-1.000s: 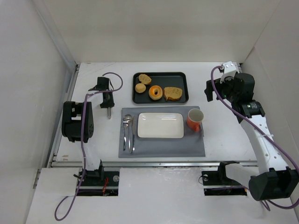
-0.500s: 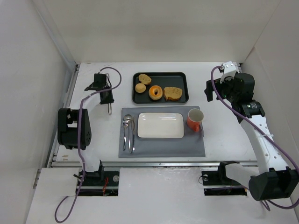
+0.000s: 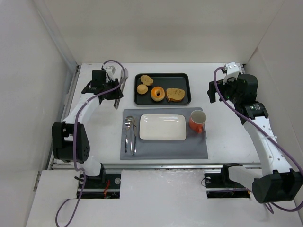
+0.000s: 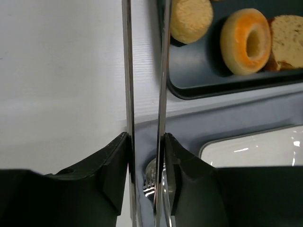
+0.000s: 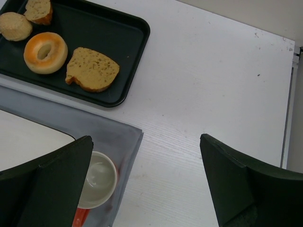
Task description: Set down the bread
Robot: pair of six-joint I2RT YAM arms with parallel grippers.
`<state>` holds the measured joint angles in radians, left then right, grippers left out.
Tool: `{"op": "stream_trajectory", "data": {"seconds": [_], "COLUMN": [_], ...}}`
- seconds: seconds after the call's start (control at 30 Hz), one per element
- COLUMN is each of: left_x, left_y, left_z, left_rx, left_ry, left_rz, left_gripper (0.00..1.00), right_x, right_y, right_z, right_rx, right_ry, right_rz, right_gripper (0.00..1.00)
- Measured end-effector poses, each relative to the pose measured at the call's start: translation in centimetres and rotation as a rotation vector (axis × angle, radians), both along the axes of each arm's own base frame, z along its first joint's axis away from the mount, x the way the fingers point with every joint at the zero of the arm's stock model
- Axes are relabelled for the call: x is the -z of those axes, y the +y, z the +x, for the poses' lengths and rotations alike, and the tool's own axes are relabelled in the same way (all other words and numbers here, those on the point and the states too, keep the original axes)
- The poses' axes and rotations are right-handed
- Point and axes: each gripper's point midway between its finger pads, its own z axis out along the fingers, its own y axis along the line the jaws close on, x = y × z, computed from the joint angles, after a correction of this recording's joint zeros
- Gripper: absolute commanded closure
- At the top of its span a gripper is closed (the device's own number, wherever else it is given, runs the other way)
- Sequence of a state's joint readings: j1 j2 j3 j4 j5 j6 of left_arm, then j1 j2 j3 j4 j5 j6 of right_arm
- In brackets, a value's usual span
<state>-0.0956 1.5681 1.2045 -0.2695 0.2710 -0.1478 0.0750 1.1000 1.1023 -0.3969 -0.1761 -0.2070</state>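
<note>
The left gripper (image 4: 146,142), clamped narrow on metal tongs (image 4: 127,71), has swung far and right to the tray (image 3: 185,78)'s left edge — closing on the bread (image 3: 147,80), untouched in the tray's far-left corner. The right gripper (image 5: 146,156) hangs wide, empty; it stays still.

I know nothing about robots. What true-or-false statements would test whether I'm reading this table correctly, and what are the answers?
1. The white rectangular plate is bare. True.
2. The orange mug stands left of that plate. False: it stands to the plate's right, on the grey mat.
3. The oval golden-brown bread slice lies in the black tray. True.
4. The left gripper holds nothing. False: it is shut on the metal tongs.
5. The right gripper is open. True.
</note>
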Motion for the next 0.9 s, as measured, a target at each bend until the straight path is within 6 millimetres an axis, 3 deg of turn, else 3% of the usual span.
{"op": "stream_trajectory", "data": {"seconds": [0.27, 0.33, 0.63, 0.9], "left_x": [-1.3, -1.5, -1.3, -2.9], "left_y": [-3.1, -3.4, -4.6, -6.8], "left_z": [-0.7, -0.8, -0.9, 0.4], "left_rx": [0.121, 0.134, 0.171, 0.219], "left_ry": [-0.001, -0.002, 0.017, 0.006], "left_rz": [-0.085, -0.093, -0.108, -0.101], "left_gripper": [0.64, 0.68, 0.68, 0.68], "right_x": [0.0, 0.0, 0.0, 0.0], "right_y": [0.0, 0.0, -0.1, -0.1], "right_z": [0.0, 0.0, 0.0, 0.0], "right_rx": [0.000, 0.000, 0.006, 0.007], "right_ry": [0.000, 0.000, 0.000, 0.000], "right_rz": [0.000, 0.000, -0.002, -0.003], "right_gripper": [0.00, 0.00, 0.00, 0.00]}}
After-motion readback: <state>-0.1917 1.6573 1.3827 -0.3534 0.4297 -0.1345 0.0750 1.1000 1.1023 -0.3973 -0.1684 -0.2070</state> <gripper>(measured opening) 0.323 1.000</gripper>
